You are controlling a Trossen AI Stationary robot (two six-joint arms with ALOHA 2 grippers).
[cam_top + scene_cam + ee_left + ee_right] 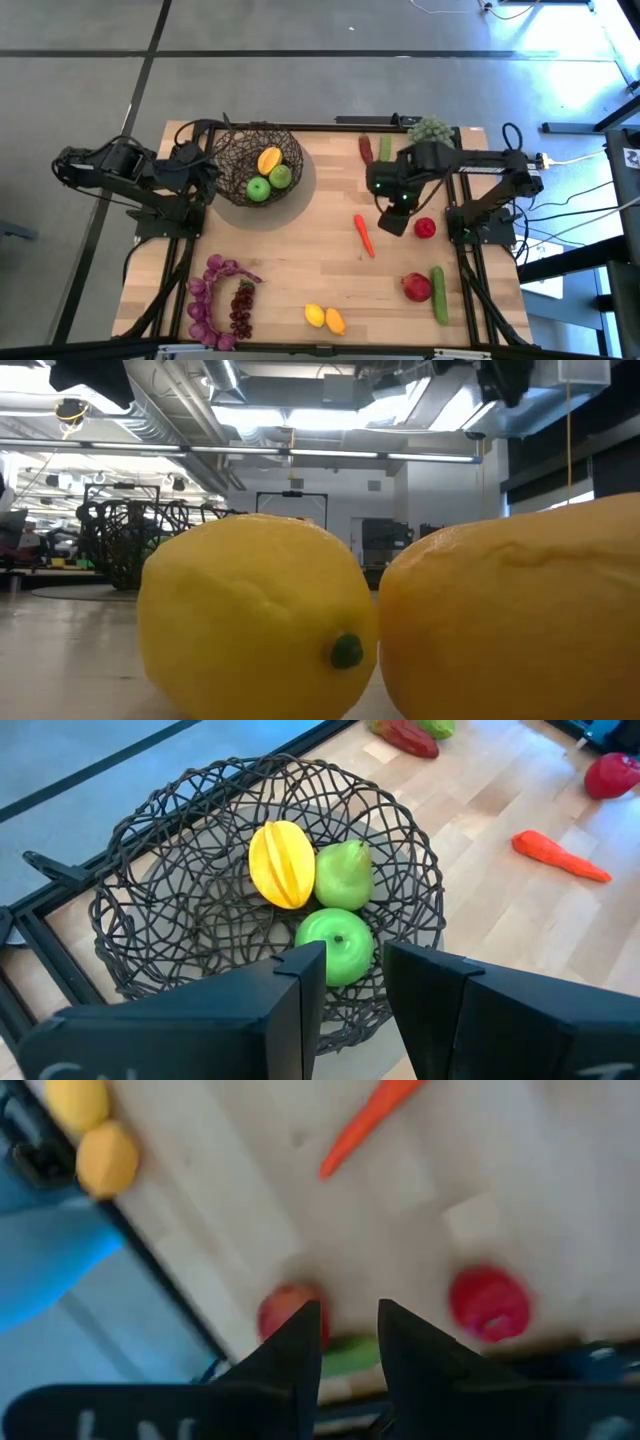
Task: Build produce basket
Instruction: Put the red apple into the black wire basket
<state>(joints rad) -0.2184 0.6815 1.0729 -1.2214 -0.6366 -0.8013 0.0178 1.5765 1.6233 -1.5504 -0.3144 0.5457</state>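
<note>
The dark wire basket (250,160) stands at the table's far left and holds a yellow star fruit and two green fruits (337,942). My left gripper (207,172) is at the basket's left rim, above it, open and empty (355,982). My right gripper (395,215) hovers over the table's right half, open and empty (350,1342), between the orange carrot (363,235) and a small round red fruit (425,228). A red pomegranate (416,287) and a cucumber (439,295) lie nearer the front. Two lemons (324,318) lie at the front edge.
Purple grapes (215,300) lie at the front left. A red pepper (366,150), a green pepper (385,148) and a pale-green bushy clump (430,130) sit at the far edge. The lemons (250,620) fill the low view.
</note>
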